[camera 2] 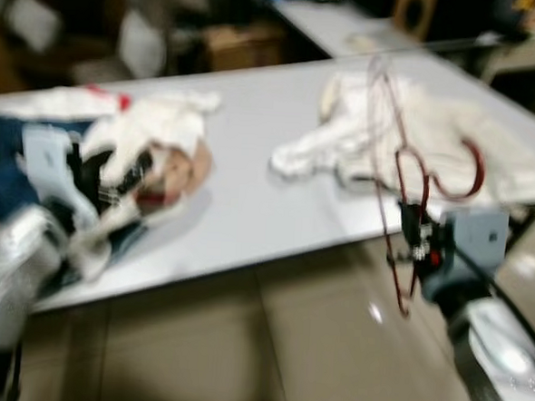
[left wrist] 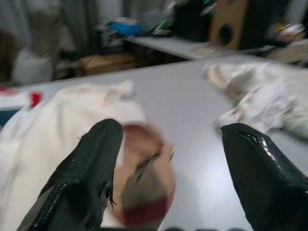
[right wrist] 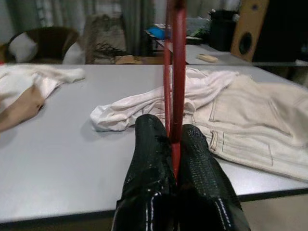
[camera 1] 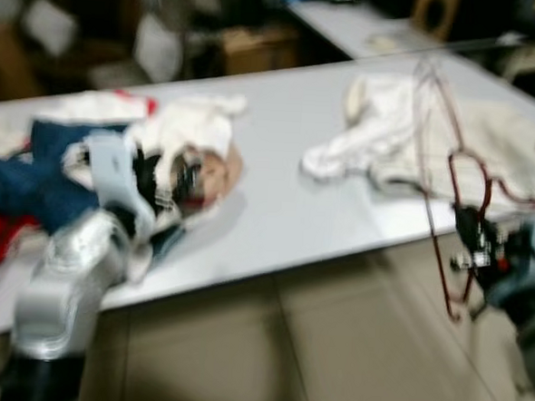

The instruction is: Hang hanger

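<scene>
A dark red wire hanger (camera 1: 454, 189) stands upright at the table's near right edge, its hook (camera 1: 532, 180) curling to the right. My right gripper (right wrist: 174, 144) is shut on the hanger's rod (right wrist: 174, 72), seen close in the right wrist view. Cream trousers (right wrist: 250, 120) and a white garment (camera 1: 362, 143) lie on the grey table (camera 1: 276, 210) behind it. My left gripper (left wrist: 168, 168) is open above a cream and tan garment (left wrist: 144, 178) at the table's left.
A heap of blue, red and white clothes (camera 1: 33, 177) lies at the table's left end. A second table (camera 1: 351, 24) and a wooden speaker (right wrist: 250, 29) stand behind. Beige tiled floor (camera 1: 268, 346) lies in front.
</scene>
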Robot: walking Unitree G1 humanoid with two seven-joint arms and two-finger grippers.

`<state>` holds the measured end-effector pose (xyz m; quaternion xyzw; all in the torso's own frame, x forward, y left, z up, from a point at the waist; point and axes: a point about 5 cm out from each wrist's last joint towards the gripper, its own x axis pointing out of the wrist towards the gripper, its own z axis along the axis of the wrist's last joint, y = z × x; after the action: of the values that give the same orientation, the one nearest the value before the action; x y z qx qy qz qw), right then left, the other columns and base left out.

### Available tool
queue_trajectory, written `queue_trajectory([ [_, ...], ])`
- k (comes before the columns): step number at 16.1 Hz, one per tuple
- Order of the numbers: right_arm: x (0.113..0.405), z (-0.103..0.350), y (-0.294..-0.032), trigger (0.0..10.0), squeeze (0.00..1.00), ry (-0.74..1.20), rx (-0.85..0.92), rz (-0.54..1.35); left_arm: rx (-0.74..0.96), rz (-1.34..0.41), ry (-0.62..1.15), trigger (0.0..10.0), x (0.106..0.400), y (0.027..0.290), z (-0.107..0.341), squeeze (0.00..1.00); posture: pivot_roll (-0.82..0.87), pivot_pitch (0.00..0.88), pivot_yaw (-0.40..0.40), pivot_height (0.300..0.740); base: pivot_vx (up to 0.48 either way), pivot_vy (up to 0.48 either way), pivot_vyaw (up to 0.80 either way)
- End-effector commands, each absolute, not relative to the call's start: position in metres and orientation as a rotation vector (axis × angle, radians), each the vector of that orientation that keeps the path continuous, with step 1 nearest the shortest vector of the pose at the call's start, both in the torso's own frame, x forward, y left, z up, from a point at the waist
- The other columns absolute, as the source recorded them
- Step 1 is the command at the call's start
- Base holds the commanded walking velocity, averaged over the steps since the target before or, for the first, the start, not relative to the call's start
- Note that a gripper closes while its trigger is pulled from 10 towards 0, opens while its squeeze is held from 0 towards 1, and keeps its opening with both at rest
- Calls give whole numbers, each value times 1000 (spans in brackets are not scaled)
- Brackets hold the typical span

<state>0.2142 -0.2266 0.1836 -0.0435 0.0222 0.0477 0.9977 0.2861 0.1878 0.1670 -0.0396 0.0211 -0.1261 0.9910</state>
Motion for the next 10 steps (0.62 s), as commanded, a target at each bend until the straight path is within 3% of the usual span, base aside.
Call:
queue_trajectory([
  [1, 216, 181, -219, 10000, 0, 50, -72, 104, -61, -238, 48, 10000, 290, 187, 166, 627, -189, 0, 50, 740, 0, -341, 0],
  [6, 228, 143, -209, 10000, 0, 172, 0, 33, -60, -288, 81, 10000, 301, 152, 138, 592, -146, 0, 38, 740, 0, -480, 0],
  [10, 241, 127, -185, 10000, 0, 201, -19, 123, -63, -286, 81, 10000, 303, 141, 128, 592, -126, 0, 29, 740, 0, -480, 0],
])
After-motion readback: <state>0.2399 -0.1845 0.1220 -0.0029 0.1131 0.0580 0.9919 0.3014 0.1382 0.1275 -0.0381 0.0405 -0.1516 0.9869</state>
